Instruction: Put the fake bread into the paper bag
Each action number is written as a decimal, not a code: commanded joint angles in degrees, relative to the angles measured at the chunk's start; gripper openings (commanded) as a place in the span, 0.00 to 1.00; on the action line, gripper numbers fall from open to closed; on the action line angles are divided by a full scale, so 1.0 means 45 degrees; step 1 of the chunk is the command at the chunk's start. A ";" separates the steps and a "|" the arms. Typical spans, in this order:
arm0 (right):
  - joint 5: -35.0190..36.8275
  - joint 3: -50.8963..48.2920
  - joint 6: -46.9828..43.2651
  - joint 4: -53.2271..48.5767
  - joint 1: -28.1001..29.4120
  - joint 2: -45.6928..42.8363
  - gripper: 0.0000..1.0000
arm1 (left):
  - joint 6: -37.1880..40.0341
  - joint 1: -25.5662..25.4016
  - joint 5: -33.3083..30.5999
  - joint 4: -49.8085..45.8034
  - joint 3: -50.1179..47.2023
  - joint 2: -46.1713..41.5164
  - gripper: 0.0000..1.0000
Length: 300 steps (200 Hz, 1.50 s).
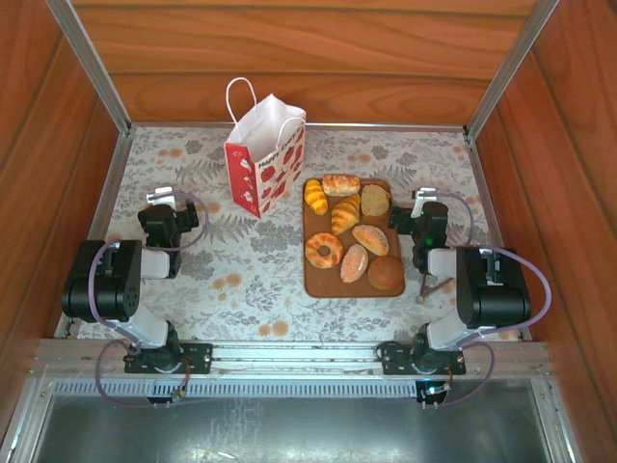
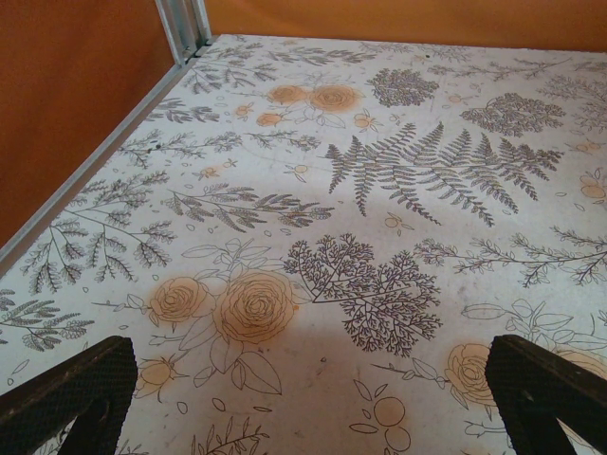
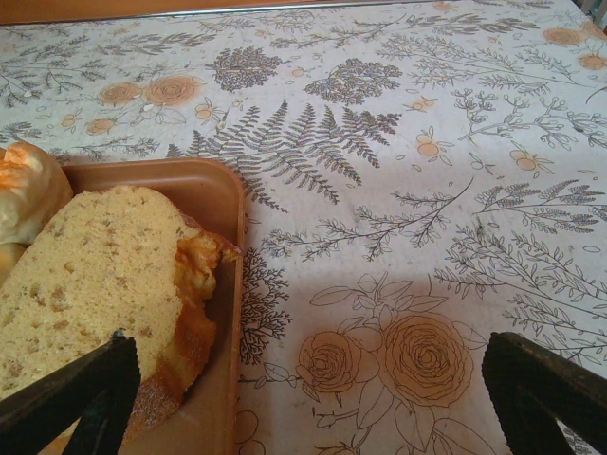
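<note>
At left, the left jaws stand apart and empty over bare worktop (image 1: pixel 241 275), parked clear of the goods. The bag (image 1: pixel 265 159) stands upright left of centre, mouth up, so that pieces can be dropped in from above. Just to its right the bread (image 1: pixel 347 231), eight pieces, lies on a brown tray (image 1: pixel 316 282), none yet bagged. The right jaws, also apart and empty, sit beside the tray's right edge, seemingly best placed for the first pick.

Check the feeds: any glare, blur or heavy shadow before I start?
Top external: even light, sharp, no glare on the paper bag or tray. Left wrist: crisp tablecloth, soft shadow near the dark fingers. Right wrist: the bread slice close up, slightly soft; far tablecloth brighter.
</note>
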 commanded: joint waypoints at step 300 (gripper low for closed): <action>-0.2703 0.5687 0.3544 -1.5879 -0.0098 -0.7059 1.00 | -0.3738 -0.0772 0.6246 -1.6189 1.1167 -0.3004 0.98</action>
